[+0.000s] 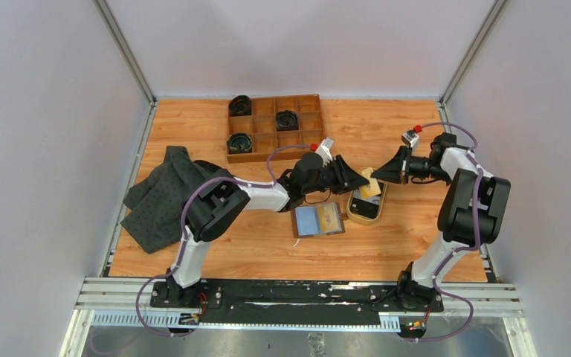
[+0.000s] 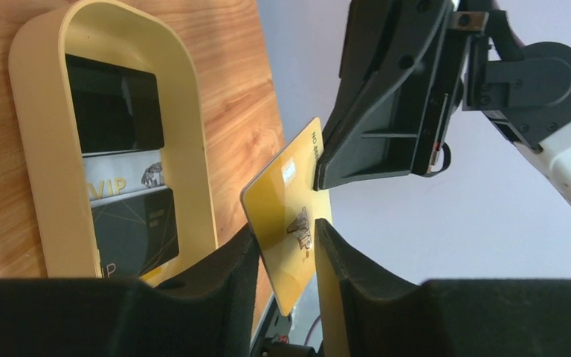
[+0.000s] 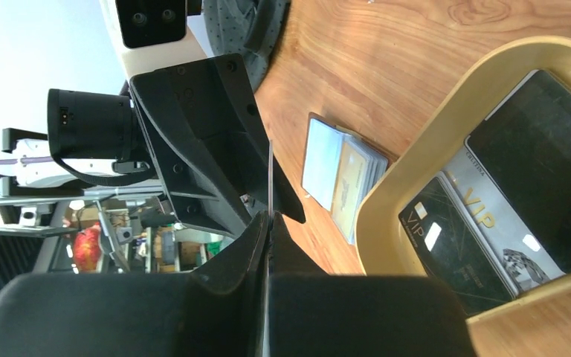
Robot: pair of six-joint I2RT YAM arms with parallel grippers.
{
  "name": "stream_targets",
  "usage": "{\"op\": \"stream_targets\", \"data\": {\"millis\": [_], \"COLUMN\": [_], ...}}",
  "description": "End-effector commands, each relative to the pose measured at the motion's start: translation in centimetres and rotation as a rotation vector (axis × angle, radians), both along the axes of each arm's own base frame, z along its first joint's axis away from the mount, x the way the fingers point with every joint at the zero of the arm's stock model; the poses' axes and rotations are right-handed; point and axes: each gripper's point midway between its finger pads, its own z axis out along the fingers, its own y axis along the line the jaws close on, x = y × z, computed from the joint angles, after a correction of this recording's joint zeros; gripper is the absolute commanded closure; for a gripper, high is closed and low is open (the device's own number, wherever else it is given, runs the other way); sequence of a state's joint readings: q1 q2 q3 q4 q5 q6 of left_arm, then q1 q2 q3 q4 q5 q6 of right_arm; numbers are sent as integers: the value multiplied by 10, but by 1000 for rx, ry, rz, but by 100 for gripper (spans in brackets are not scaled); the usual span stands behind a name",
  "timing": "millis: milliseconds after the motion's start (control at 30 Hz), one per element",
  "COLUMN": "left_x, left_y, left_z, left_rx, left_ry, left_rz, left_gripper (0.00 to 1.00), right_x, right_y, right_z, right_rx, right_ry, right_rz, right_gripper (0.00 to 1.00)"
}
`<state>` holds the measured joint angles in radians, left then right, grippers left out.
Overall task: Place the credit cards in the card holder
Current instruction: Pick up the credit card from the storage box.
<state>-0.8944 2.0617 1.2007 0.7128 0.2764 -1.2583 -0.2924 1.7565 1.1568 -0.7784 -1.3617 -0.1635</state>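
Observation:
A yellow-gold credit card hangs in the air above the table. My right gripper is shut on one end of it; in the right wrist view the card shows edge-on. My left gripper stands open around the card's other end, one finger touching its face and a gap at the other. From above, both grippers meet over the tan dish. More credit cards, dark and pale, lie in that dish. The card holder lies open on the table.
A wooden compartment tray with dark round items stands at the back. A grey cloth lies crumpled at the left. The dish's rim is right of the card holder. Grey walls close in three sides.

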Motion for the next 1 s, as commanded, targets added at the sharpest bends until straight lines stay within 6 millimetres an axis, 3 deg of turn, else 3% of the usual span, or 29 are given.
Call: {"op": "stream_targets", "data": {"millis": [0, 200, 333, 633, 767, 967], "left_x": [-2, -3, -7, -18, -19, -19], "left_y": [-10, -15, -16, 2, 11, 13], "left_z": [1, 6, 12, 31, 32, 36], "left_rx": [-7, -18, -14, -145, -158, -193], "left_ry": [-6, -15, -79, -215, -260, -298], "left_rz": [-15, -38, -73, -178, -215, -257], "left_gripper": [69, 84, 100, 100, 100, 100], "right_x": [1, -3, -4, -12, -16, -24], "right_y": [-5, 0, 2, 2, 3, 10], "right_z": [4, 7, 12, 32, 35, 44], "right_rx": [-96, -169, -174, -113, -94, -17], "right_ry": [-69, -121, -157, -236, -265, -294], "right_rz": [1, 17, 26, 83, 107, 126], "right_gripper": [100, 100, 100, 54, 48, 47]}}
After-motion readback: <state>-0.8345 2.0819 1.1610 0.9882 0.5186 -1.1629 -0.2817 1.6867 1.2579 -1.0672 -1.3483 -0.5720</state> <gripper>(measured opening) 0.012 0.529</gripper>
